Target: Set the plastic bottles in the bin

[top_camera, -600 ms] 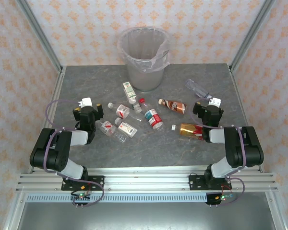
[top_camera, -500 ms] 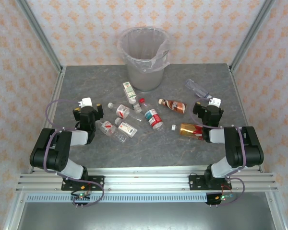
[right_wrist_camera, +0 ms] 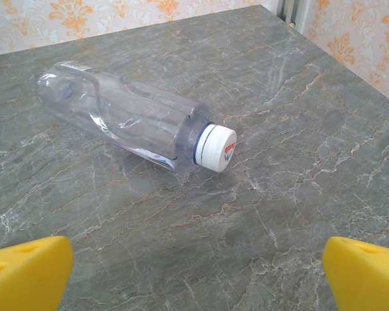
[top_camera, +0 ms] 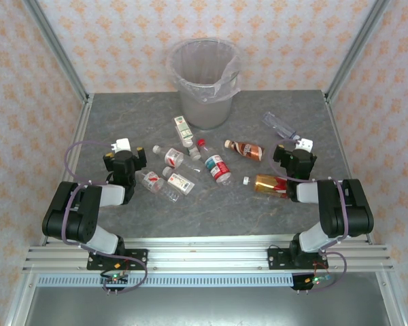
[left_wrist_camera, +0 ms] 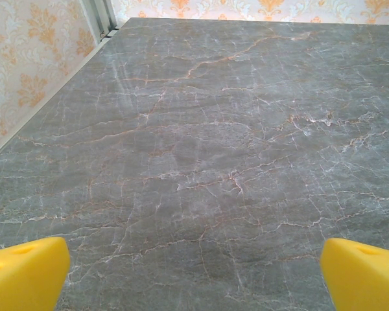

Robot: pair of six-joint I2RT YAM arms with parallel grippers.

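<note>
Nothing binned yet: your eight plastic bottles [top_camera: 216, 168] all lie before bin [top_camera: 204, 109]. Left gripper [left_wrist_camera: 194, 272], right gripper [right_wrist_camera: 194, 275]: jaws spread, holding nothing.

The right gripper [right_wrist_camera: 196, 277] has fingertips [right_wrist_camera: 26, 272] cut off at the lower corners; print on the plastic bottles [top_camera: 216, 166] is unreadably small.

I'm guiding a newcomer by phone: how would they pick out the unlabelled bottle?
Start at the bin at the far edge of the table, then go to its right side. Just ahead of the open right gripper lies the unlabelled bottle, apart from the cluster. Unlike the others it is clear all over, with no label.
</note>
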